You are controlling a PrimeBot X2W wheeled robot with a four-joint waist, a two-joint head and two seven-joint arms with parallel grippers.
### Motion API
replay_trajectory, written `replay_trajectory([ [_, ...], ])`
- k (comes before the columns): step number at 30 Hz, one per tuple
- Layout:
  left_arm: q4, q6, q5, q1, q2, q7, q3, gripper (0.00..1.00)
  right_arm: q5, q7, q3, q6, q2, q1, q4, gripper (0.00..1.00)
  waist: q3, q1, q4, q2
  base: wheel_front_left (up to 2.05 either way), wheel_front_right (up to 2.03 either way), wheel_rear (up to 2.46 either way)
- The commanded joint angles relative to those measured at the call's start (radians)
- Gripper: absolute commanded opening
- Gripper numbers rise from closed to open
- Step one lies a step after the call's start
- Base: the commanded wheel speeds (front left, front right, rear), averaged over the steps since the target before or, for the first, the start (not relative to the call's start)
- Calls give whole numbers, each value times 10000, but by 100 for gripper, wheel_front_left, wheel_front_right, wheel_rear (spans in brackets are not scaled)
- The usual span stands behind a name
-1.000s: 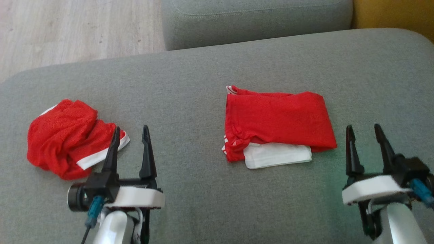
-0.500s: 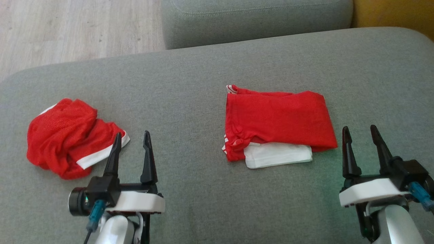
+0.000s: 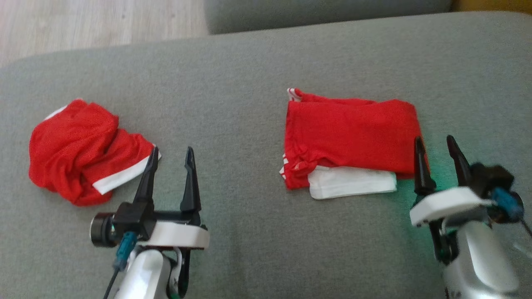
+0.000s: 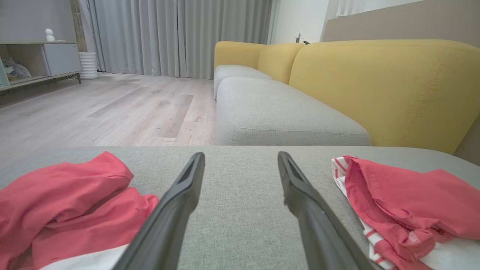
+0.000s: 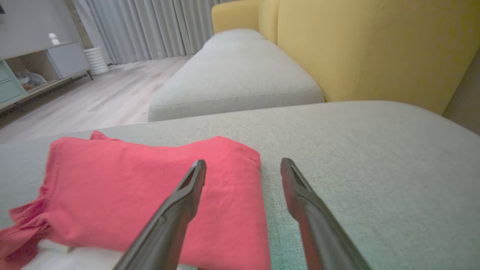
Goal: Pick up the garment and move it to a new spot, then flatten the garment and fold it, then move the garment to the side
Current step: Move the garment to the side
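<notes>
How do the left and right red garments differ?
The left garment is bunched in a loose heap; the right garment is folded flat into a rectangle. The left garment shows a white band at one edge; the right garment has a white layer sticking out underneath. Both are red, on the grey cushion.

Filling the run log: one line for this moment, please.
left gripper: open, empty, beside crumpled red garment | right gripper: open, empty, near right edge of folded red garment | both garments on grey cushion

Soft matt red cloth garment [image 3: 353, 133] lies on the coarse-woven grey fabric cushion [image 3: 241, 104]; floor [image 3: 83, 20] pale wood.
</notes>
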Motion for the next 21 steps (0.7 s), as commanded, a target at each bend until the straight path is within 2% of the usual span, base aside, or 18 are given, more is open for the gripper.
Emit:
replay_trajectory([
  [1,-267,3,121,-493,30,-95,216,100,161,183,182,-7,-37,-632,117,100,297,-1,216,0,0,0,0],
  [11,-172,60,103,-800,30,-95,57,100,221,1404,-321,-7,-37,-2248,3254,100,699,-1,599,0,0,0,0],
  [17,-196,94,117,-824,30,-95,129,100,317,1496,-199,-7,-37,-2571,4288,100,674,-1,574,0,0,0,0],
  [18,-195,99,125,-818,30,-95,149,100,372,1491,-136,-7,-37,-2624,4451,20,652,-1,547,0,0,0,0],
  [19,-182,104,141,-801,30,-95,195,100,432,1412,21,-7,-38,-2730,4686,0,585,-1,481,0,0,0,0],
  [21,-171,105,150,-774,30,-95,242,100,354,1236,206,-7,-134,-2829,4789,0,507,-1,406,0,0,0,0],
])
